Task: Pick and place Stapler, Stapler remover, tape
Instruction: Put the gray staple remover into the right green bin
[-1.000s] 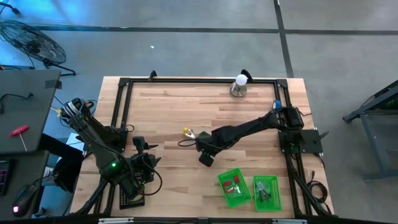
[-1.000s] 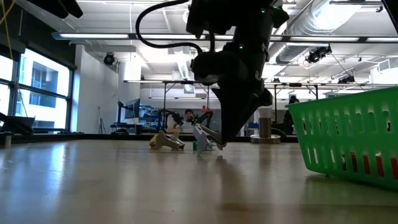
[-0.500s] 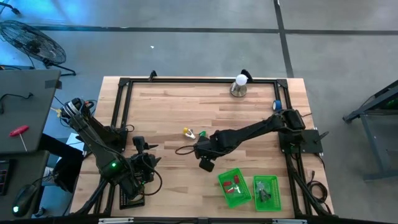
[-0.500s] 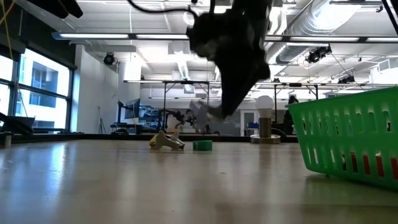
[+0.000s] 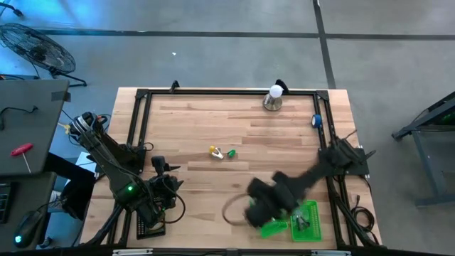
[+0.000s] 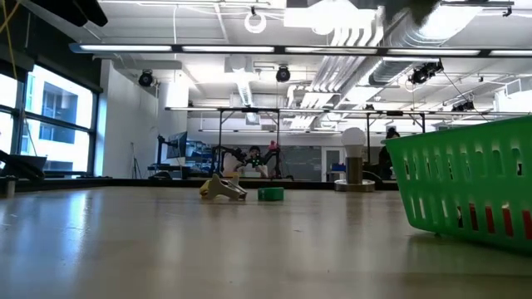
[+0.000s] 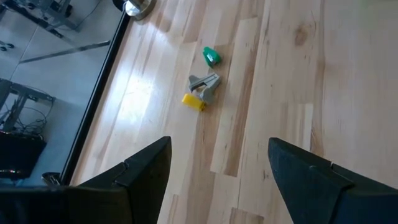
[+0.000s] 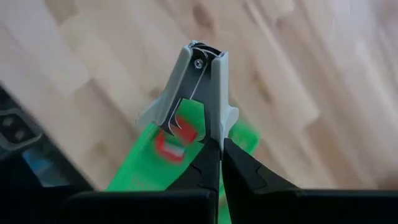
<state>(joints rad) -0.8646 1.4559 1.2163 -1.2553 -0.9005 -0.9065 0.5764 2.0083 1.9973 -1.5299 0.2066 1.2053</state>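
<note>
My right gripper point(image 5: 257, 210) hangs blurred above the left one of two green baskets point(image 5: 274, 229) at the near right. It is shut on a silver stapler remover point(image 8: 199, 81). In mid-table lie a grey-and-yellow stapler remover point(image 5: 215, 151) and a small green roll point(image 5: 231, 153), both flat on the wood. My left gripper point(image 7: 217, 162) waits open at the near left, clear of the table and pointing toward those two. No stapler shows plainly. My right gripper pinches the silver remover by one of its side wings point(image 8: 215, 130) between the two fingertips point(image 8: 236, 162). The fingers point steeply down. The remover sticks out past the tips with its hinged end point(image 8: 202, 53) farthest from them, lifted clear above the green basket.
The left basket point(image 8: 143, 180) holds small red things; the right basket point(image 5: 307, 222) holds dark ones. A lamp with a white bulb point(image 5: 274, 98) stands at the far edge. A black frame rail point(image 5: 138, 128) runs around the table top. The basket wall point(image 6: 465, 183) fills the low view's right.
My right gripper, still shut on the silver remover, has risen from mid-table beside the yellow remover and swung toward the near right edge, ending over the green basket. It has left the low view. The yellow remover and green roll stay put.
</note>
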